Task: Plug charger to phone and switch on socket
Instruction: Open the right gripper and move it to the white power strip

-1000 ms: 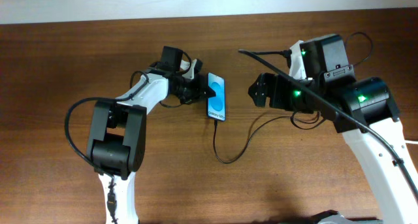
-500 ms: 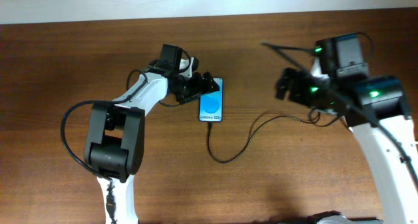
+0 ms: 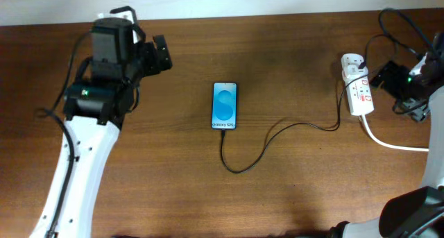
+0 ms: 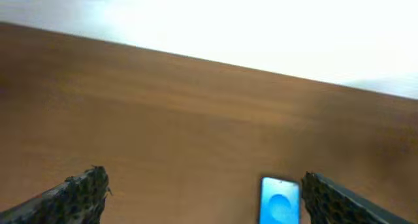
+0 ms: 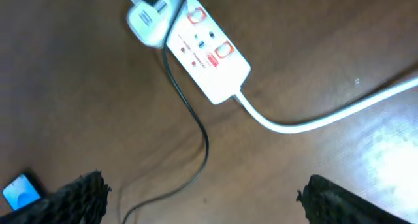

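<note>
Lying flat: slim rectangular phone (image 3: 225,106) | thin charger (image 3: 243,171), seemingly plugged | oblong white socket (image 3: 359,96)

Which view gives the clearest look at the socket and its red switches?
The right wrist view: the socket appears large, with its red switches, plug adapter and white cord all distinct. The overhead view shows it whole but small, near the frame's right edge. The left wrist view does not show it.
</note>
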### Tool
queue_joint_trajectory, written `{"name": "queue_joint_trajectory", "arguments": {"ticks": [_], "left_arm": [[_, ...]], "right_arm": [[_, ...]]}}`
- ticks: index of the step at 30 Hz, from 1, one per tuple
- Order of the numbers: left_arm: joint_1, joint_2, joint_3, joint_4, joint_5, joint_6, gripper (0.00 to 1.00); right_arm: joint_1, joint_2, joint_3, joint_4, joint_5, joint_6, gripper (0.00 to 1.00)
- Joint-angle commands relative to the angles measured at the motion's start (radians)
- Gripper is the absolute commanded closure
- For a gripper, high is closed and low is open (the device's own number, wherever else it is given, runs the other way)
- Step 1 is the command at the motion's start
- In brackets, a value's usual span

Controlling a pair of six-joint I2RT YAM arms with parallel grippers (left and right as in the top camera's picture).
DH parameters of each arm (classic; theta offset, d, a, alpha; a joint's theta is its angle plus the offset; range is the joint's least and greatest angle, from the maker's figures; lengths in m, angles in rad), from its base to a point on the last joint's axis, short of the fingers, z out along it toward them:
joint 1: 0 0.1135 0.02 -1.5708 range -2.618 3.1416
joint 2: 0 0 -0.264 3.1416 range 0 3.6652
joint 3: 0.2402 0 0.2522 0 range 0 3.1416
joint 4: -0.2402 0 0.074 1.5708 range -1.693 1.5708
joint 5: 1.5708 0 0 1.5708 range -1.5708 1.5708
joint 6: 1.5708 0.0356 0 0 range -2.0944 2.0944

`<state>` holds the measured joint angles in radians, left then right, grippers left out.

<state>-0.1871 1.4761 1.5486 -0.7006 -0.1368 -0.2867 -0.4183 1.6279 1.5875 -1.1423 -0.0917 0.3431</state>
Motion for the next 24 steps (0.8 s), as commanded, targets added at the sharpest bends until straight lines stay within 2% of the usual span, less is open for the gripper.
{"name": "queue_joint_trajectory", "arguments": {"ticks": [1,4,6,8,12,17,20,24], "left_arm": [[0.005,0.013,-0.009,-0.066,-0.062,0.016,0.01],[0.005,0.013,-0.009,-0.102,-0.063,0.016,0.01],[0.005,0.013,-0.009,-0.103,-0.062,0.016,0.01],[0.005,0.013,-0.009,-0.103,-0.062,0.016,0.01],[0.005,0.013,-0.009,-0.102,-0.062,0.016,0.01],[0.005,0.013,-0.009,-0.102,-0.063,0.016,0.01],[0.005,0.013,-0.009,-0.102,-0.062,0.016,0.01],[0.005,0.013,-0.009,-0.102,-0.062,0.016,0.01]], "right_arm": [[-0.017,0.071,0.059,-0.021,-0.005,-0.036,0.02],[-0.063,0.224,0.298,-0.188,-0.002,-0.1,0.01],[-0.101,0.297,0.353,-0.139,-0.002,-0.1,0.02],[-0.123,0.338,0.35,-0.089,0.0,-0.1,0.01],[-0.124,0.411,0.322,0.056,0.127,-0.1,0.02],[-0.126,0.524,0.321,0.096,0.126,-0.113,0.02],[-0.125,0.558,0.319,0.11,0.03,-0.194,0.02],[-0.124,0.602,0.319,0.147,0.016,-0.192,0.02]]}}
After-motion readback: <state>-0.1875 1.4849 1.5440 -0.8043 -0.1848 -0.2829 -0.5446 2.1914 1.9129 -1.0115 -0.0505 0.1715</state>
